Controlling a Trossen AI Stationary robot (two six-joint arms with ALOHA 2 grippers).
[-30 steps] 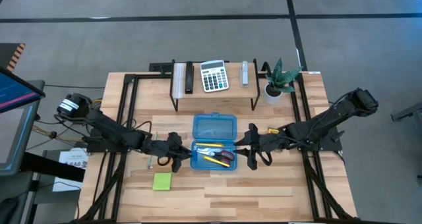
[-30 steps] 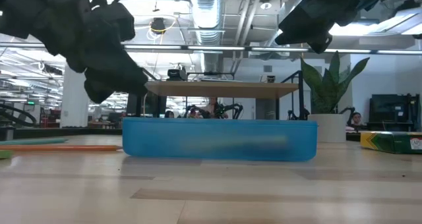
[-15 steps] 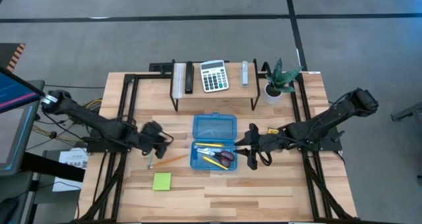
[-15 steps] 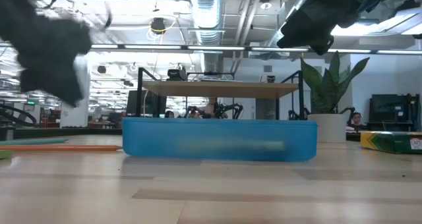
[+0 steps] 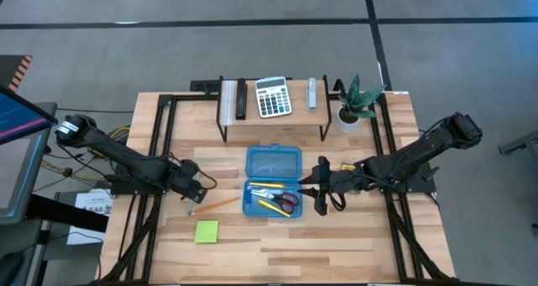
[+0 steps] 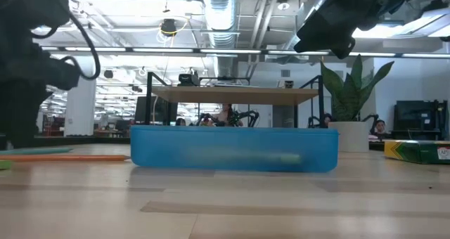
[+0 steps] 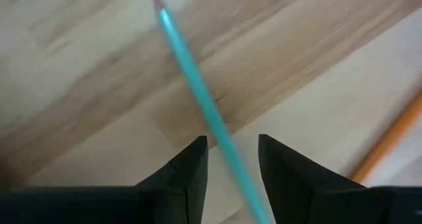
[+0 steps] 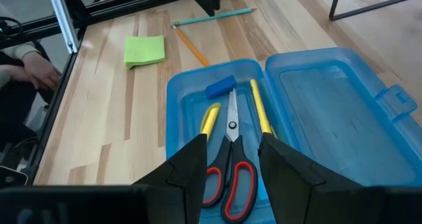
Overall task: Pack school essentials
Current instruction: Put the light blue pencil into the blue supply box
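The open blue box [image 5: 273,203] lies mid-table, its lid [image 5: 273,162] flat on the far side. In it are red-handled scissors [image 8: 231,178], a blue eraser [image 8: 221,85] and two yellow highlighters [image 8: 258,105]. A green pencil [image 7: 191,72] and an orange pencil [image 5: 214,203] lie on the table left of the box, with the lime sticky-note pad [image 5: 207,231] nearer. My left gripper [image 7: 232,141] is open, low over the green pencil, one finger on each side. My right gripper [image 8: 231,145] hovers open above the box's right end. The crayon box [image 6: 418,151] lies right of it.
A raised shelf at the far edge carries a calculator [image 5: 271,97]; a potted plant [image 5: 353,105] stands to its right. A person's hand [image 8: 33,69] shows beyond the table's edge in the right wrist view. Bare wood lies along the near edge.
My left gripper has drawn back from the box's left end toward the table's left edge, then come down over the green pencil. The orange pencil, covered by it before, now shows.
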